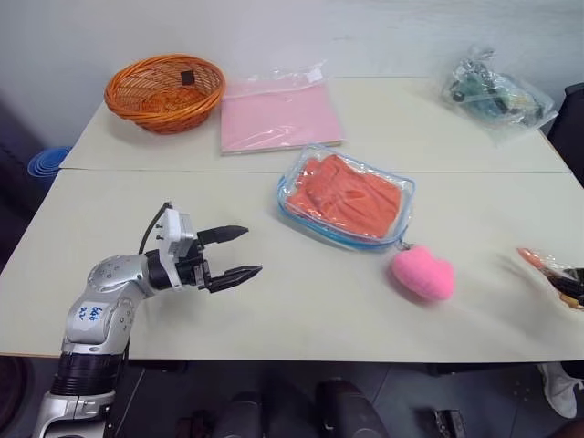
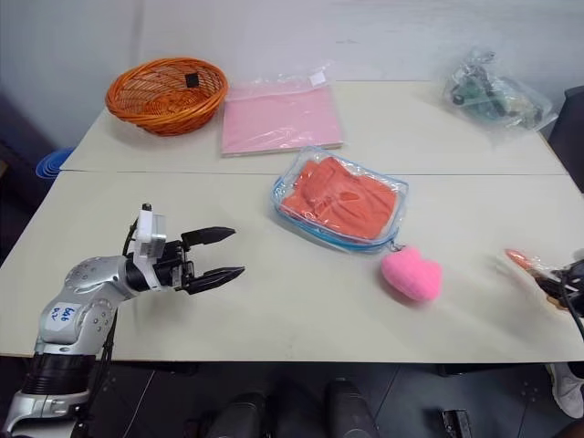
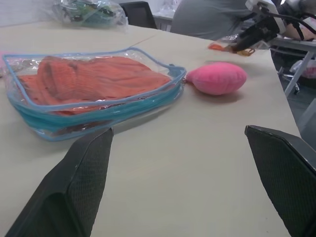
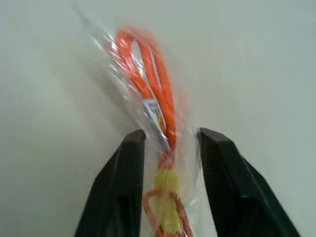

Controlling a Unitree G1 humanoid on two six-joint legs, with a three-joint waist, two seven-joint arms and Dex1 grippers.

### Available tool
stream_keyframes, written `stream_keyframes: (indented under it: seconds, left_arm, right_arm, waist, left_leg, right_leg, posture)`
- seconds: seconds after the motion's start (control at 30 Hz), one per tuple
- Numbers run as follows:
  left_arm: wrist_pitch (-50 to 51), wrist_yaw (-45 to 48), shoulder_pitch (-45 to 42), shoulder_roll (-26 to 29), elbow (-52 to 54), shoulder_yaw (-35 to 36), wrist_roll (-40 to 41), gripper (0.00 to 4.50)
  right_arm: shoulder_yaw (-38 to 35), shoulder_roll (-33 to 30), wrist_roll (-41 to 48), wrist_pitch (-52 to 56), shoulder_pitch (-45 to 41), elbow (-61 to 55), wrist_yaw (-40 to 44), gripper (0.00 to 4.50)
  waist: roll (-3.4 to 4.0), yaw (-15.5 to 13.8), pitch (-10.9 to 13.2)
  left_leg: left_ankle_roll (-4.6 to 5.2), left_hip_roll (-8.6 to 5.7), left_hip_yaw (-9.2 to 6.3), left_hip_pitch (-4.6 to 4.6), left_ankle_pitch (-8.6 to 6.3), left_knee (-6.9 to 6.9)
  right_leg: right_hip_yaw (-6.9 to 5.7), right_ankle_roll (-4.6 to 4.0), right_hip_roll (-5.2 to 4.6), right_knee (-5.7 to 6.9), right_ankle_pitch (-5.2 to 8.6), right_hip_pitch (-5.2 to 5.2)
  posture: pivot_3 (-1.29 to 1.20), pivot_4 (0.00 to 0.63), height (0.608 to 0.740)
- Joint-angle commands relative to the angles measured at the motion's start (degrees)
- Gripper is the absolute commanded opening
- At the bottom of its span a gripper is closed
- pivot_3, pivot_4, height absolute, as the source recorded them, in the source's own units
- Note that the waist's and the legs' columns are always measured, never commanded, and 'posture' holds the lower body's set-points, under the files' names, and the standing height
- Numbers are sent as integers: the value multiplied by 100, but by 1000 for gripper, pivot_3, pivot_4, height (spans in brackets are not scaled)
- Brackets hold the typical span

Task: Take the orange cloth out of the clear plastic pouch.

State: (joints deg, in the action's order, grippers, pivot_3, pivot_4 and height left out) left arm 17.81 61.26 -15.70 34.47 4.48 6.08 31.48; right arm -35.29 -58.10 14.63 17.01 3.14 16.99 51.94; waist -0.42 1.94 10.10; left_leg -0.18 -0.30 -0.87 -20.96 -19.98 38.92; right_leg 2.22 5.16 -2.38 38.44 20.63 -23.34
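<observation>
The clear plastic pouch, edged in light blue, lies flat at the table's middle. The wrinkled orange cloth is inside it. The pouch's fluffy pink pom-pom rests on the table just in front of it, to the right. My left gripper hovers low at the front left, open and empty, pointing toward the pouch from a good hand's length away. At the right edge my right gripper is opening around a small clear packet of orange cord, well apart from the pouch.
An orange wicker basket stands at the back left. Beside it lies a clear sleeve with a pink sheet. A clear bag of green and dark parts sits at the back right. A seated person is beyond the table's right side.
</observation>
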Motion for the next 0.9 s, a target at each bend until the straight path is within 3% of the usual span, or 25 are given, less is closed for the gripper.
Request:
stream_keyframes:
  seconds: [0.03,0.17,0.2,0.3,0.4,0.47,0.63,0.9]
  left_arm:
    - [-124,170,-88,246,-261,122,-106,4500]
    - [-512,236,-308,443,-872,197,-389,4500]
    - [-621,255,-363,478,-1018,205,-461,4500]
    - [-1581,194,-688,607,-1731,93,-1100,4500]
    - [-2824,143,-1118,653,-2423,-209,-1856,4500]
    - [-3201,461,-1387,583,-2678,-438,-1972,4500]
    - [-3480,964,-2412,-38,-3400,-951,-2016,4500]
    - [-4412,280,-4519,-1537,-5945,-1705,-3165,4500]
  right_arm:
    - [-807,29,393,-593,383,-431,464,3037]
    - [-1544,318,1064,-674,1205,-1286,1260,4342]
    - [-1676,404,1179,-649,1343,-1494,1301,4479]
    - [-1807,1067,1888,-594,1736,-2848,1345,4479]
    - [-1236,1867,2178,-754,2231,-4362,1201,4479]
    - [-672,2385,1875,-1150,2427,-4986,1015,4479]
    - [149,3212,1333,-1840,2704,-5237,630,4479]
    - [278,3213,1433,-1840,2774,-5149,170,4479]
  waist:
    - [2,-35,0]
    - [0,-97,1]
    - [-1,-108,1]
    - [-1,-163,1]
    - [-1,-180,1]
    - [-1,-187,0]
    - [-12,-278,-4]
    - [-22,-324,-3]
  left_leg:
    - [-1,0,-1,-1,1,0]
    - [1,-1,-11,-9,-1,-1]
    - [2,-1,-13,-9,-1,-1]
    - [5,-1,-16,-9,-3,0]
    - [-7,1,-22,-9,0,-3]
    - [-17,0,-21,-9,6,-3]
    - [-17,-10,-18,-22,5,11]
    - [-6,-22,-8,-27,4,19]
  right_leg:
    - [-1,0,0,2,0,-2]
    - [-8,1,-2,-11,0,1]
    - [-10,1,-2,-15,-1,4]
    - [-12,5,-5,-28,-3,9]
    - [-18,6,-2,-27,-3,8]
    - [-17,6,-3,-25,-3,8]
    - [-20,18,-14,-26,-10,5]
    - [-15,31,-11,-35,-16,3]
  posture:
    - [0,150,740]
    - [0,150,740]
    - [0,150,740]
    - [0,150,740]
    - [0,150,740]
    - [0,150,740]
    - [0,150,740]
    - [0,150,740]
